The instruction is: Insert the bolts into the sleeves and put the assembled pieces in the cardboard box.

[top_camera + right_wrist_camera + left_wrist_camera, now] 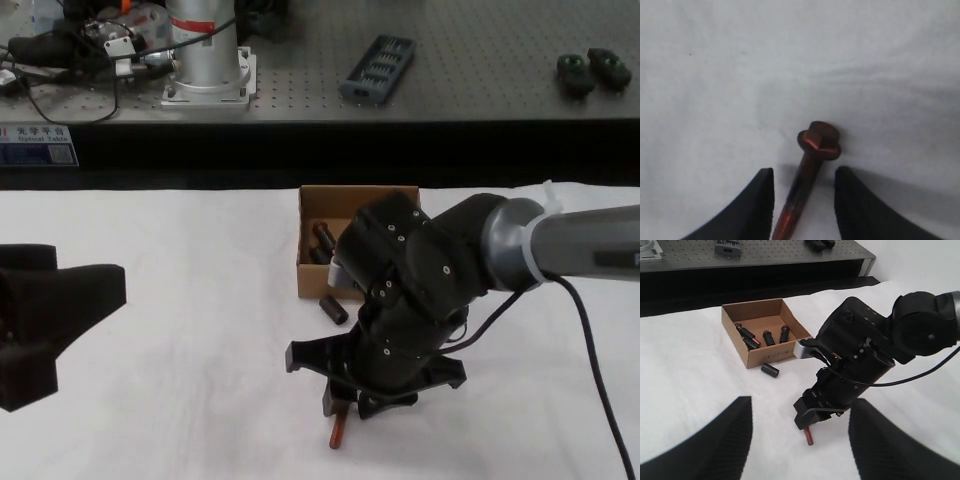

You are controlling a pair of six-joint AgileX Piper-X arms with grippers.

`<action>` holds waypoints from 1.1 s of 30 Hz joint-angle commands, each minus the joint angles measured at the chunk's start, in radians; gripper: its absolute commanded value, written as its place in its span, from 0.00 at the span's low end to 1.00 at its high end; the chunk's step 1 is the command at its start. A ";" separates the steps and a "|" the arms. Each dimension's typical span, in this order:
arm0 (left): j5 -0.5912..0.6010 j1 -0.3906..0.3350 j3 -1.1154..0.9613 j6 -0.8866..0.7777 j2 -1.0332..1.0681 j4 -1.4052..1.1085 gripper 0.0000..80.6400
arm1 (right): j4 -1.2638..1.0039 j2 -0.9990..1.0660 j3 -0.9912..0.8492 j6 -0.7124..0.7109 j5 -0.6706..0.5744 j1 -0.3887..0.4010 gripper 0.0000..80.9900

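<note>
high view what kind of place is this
Probably a robotics lab: a perforated optical table with cables and a metal column at the back, and a robot arm over a white-covered bench.

Copper-red hex-flange bolt lies flat on the white cloth, apart from the open brown cardboard box. One short black sleeve lies just outside its wall, and several dark assembled pieces rest inside.
</note>
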 commanded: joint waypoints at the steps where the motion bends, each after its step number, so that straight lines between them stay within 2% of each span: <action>1: -0.006 0.003 -0.004 0.018 -0.010 0.001 0.52 | -0.023 0.021 -0.011 -0.010 0.004 -0.004 0.39; 10: -0.006 0.003 -0.004 0.048 -0.010 0.001 0.52 | 0.004 0.038 -0.011 -0.010 0.013 -0.004 0.36; 13: -0.006 0.003 -0.004 0.050 -0.010 0.001 0.52 | 0.006 0.038 -0.011 -0.045 0.013 -0.004 0.22; 16: -0.006 0.003 -0.004 0.050 -0.010 0.001 0.52 | 0.008 0.038 -0.011 -0.080 0.011 -0.004 0.00; 24: -0.006 0.003 -0.004 0.051 -0.010 0.015 0.52 | 0.076 -0.022 -0.011 -0.180 0.006 -0.004 0.02; 30: -0.006 0.003 -0.004 0.092 0.038 0.063 0.52 | 0.135 -0.215 0.017 -0.253 0.036 -0.004 0.02; 33: -0.006 0.003 -0.004 0.163 0.093 0.050 0.52 | 0.135 -0.359 0.077 -0.255 0.034 -0.004 0.02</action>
